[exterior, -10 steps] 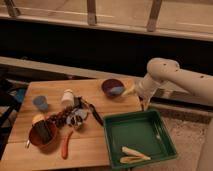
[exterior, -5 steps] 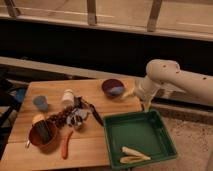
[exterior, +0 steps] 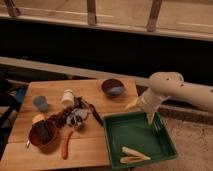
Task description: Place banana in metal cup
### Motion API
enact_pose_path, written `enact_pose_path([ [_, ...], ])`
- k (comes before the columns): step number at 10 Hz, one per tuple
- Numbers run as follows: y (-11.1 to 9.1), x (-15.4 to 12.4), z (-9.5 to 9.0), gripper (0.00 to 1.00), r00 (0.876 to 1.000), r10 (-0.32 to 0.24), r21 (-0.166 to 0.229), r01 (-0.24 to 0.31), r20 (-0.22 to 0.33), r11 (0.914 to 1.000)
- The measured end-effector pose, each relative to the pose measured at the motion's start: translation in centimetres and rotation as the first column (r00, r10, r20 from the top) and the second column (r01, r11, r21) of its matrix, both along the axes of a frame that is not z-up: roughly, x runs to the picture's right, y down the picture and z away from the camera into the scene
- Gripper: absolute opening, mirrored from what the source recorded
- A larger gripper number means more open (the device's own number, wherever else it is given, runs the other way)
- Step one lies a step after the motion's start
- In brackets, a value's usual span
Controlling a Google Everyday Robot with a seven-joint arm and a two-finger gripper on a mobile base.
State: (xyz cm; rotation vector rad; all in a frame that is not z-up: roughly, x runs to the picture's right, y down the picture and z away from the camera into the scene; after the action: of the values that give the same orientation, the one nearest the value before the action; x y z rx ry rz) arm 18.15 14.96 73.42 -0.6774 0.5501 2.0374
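The open gripper (exterior: 151, 119) hangs over the far edge of the green tray (exterior: 134, 132). The banana (exterior: 133, 154) lies inside at seven o'clock from it, long axis nine-to-three.

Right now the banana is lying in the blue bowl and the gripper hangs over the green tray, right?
No. The camera view shows the banana lying in the green tray, near its front edge, not in the blue bowl. The gripper does hang over the tray.
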Motion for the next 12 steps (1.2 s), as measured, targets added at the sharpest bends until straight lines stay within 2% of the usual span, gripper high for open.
enact_pose_path([
  [3, 4.0, 0.0, 0.5, 0.80, 0.999, 0.031, -0.069, -0.031, 0.008, 0.9972],
  [4, 4.4, 0.1, 0.4, 0.80, 0.999, 0.034, -0.079, -0.033, 0.008, 0.9963],
  [8, 4.2, 0.0, 0.5, 0.80, 1.000, 0.030, -0.076, -0.029, 0.010, 0.9967],
  [9, 4.1, -0.1, 0.8, 0.80, 1.000, 0.013, -0.077, -0.012, 0.005, 0.9969],
  [12, 4.3, -1.5, 1.7, 0.80, 1.000, -0.010, -0.106, 0.008, -0.015, 0.9944],
])
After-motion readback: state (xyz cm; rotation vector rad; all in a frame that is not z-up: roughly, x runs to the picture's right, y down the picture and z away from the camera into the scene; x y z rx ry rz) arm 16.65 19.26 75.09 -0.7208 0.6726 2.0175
